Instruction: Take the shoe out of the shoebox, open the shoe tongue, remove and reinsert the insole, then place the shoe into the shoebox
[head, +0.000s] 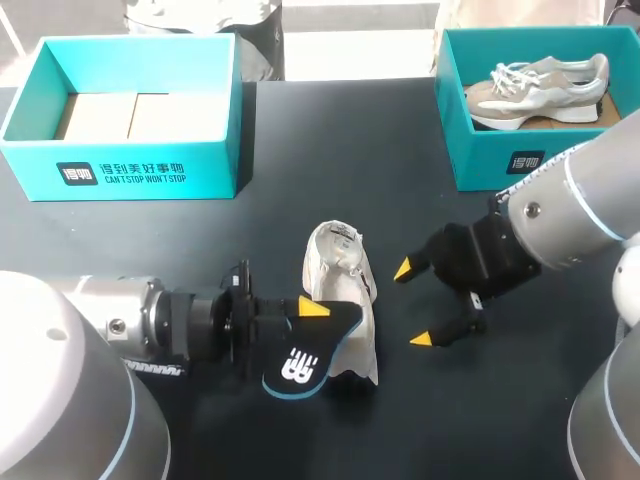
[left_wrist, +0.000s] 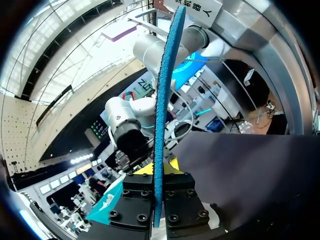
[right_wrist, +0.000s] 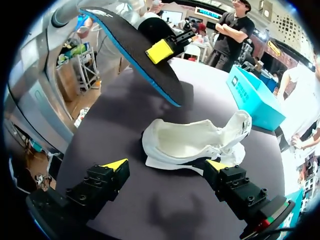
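Lower left, nearest the camera: shell of the left arm (head: 60, 400), entering from 8 o'clock. Left fingers (head: 314, 308) are closed on the dark, blue-edged insole (head: 300, 365), which projects ahead of them, seen edge-on from the left wrist. The white shoe (head: 338, 280) stands upright on its sole at the middle of the desk (head: 300, 150), long axis running 12 to 6 o'clock, opening facing up. The insole overlaps the shoe's 6 o'clock end and runs roughly 7 to 1, aslant to the shoe's axis; contact cannot be told. Reinsertion probably requires turning it into line. Right fingers (head: 405, 269) stand spread and empty at the shoe's 3 o'clock, near but apart. Far edge: left shoebox (head: 120, 165) at 11 o'clock; right shoebox (head: 500, 155) at 1 o'clock, holding a second shoe (head: 540, 90).
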